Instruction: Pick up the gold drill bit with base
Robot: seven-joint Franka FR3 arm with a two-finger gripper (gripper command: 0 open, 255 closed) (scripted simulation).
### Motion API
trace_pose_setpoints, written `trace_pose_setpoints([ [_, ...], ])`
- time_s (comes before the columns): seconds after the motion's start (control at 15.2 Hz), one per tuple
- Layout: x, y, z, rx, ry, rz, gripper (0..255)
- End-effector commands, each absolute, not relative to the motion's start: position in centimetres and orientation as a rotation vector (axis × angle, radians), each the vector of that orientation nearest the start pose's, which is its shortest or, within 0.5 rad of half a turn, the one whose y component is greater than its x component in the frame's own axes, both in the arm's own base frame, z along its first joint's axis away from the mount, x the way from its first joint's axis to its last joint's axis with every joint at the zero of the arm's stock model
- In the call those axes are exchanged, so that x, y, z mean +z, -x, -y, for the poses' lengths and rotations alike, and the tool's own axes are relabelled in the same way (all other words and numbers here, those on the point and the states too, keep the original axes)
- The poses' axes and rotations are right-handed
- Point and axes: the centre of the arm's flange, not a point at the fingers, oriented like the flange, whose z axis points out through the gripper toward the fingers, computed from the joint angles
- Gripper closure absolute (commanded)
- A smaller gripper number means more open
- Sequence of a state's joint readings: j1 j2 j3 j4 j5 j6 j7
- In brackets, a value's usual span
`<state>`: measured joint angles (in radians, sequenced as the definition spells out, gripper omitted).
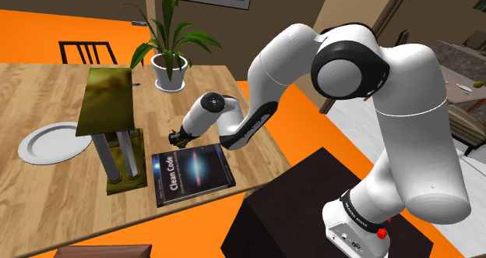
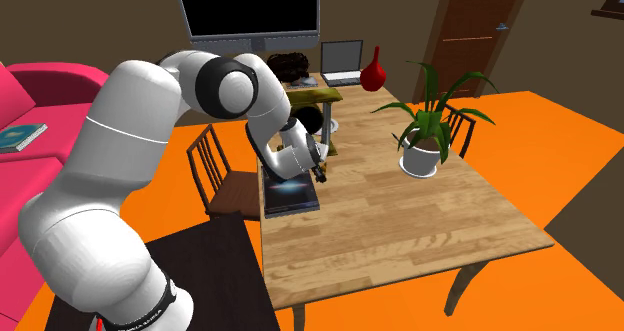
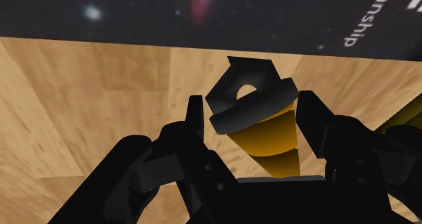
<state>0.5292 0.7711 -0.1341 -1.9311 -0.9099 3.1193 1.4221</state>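
The drill bit [image 3: 267,133] is a gold stepped cone on a dark base with a hole in it. It sits between my two black fingers [image 3: 195,124], which press on either side of the base. My gripper [image 3: 250,113] is shut on it, tilted over bare wood. In the shoulder view the gripper [image 1: 176,136] hangs low over the wooden table [image 1: 47,85], at the far edge of the dark book [image 1: 191,173]. In the second exterior view the gripper [image 2: 320,171] is above that book [image 2: 290,192].
An olive box-shaped object on posts [image 1: 109,108] stands left of the book, with a white plate [image 1: 48,143] to its left. A potted plant [image 1: 171,61] stands farther back. A chair [image 2: 215,169] is beside the table, and a laptop [image 2: 342,64] and red vase [image 2: 374,71] are at its far end.
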Motion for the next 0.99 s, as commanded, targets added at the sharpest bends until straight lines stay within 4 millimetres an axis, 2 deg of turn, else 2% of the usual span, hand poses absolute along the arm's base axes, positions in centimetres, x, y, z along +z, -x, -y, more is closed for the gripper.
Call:
trace_pose_setpoints([
  [0.0,11.1,-53.6,-30.0,-0.654,2.971,-0.093,255],
  [0.33,11.0,-53.6,-30.0,-0.654,2.971,-0.093,255],
  [0.92,15.8,-53.6,-30.0,-0.654,2.971,-0.093,255],
])
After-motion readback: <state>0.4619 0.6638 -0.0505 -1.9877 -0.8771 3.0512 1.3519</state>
